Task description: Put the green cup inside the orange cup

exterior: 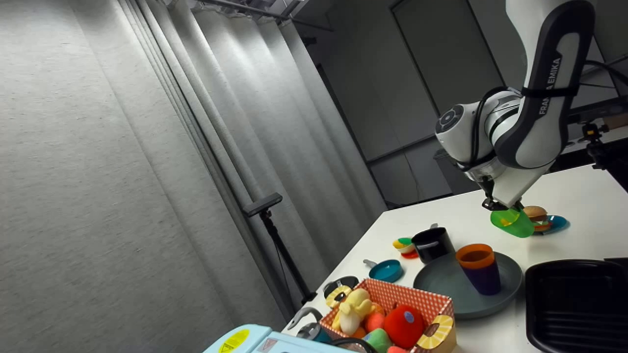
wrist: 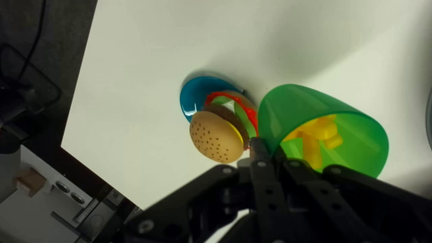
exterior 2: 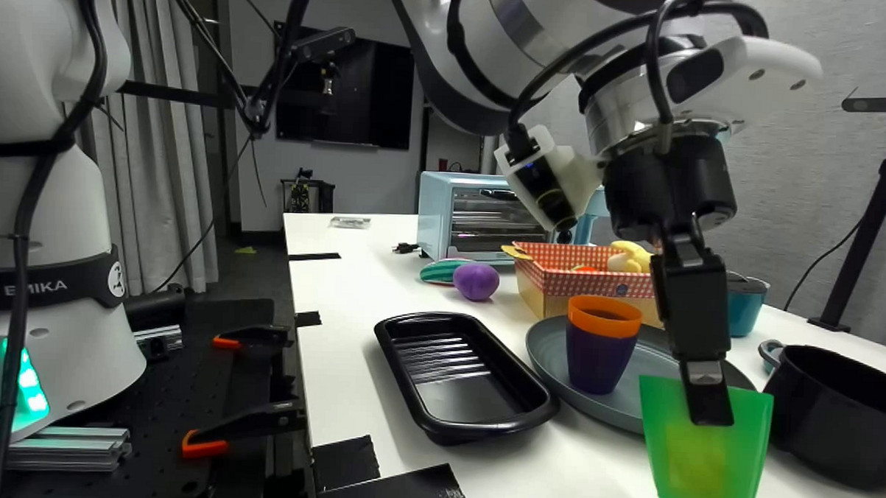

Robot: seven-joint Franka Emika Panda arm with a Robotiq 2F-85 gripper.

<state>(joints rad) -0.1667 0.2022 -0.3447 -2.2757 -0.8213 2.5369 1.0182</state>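
Note:
The green cup (exterior: pixel 512 225) hangs tilted from my gripper (exterior: pixel 506 205) above the table; it also shows in an exterior view (exterior 2: pixel 700 475). In the wrist view, my gripper (wrist: pixel 270 150) is shut on the wall of the green cup (wrist: pixel 300 101) near its rim, and yellow pieces (wrist: pixel 314 138) lie inside it. The orange cup (exterior: pixel 477 264) stands nested in a dark purple cup (exterior: pixel 483 284), so only its upper band shows; it also shows in an exterior view (exterior 2: pixel 604 325). The purple cup stands on a grey plate (exterior: pixel 439 284). The orange cup is out of the wrist view.
A black baking tray (exterior 2: pixel 464 375) lies beside the plate. A black pot (exterior: pixel 433 245) stands on the plate's far side. A toy burger (wrist: pixel 216 136) on a blue dish (wrist: pixel 199 91) lies close to the green cup. A checkered basket of toys (exterior: pixel 397 294) stands beside the plate.

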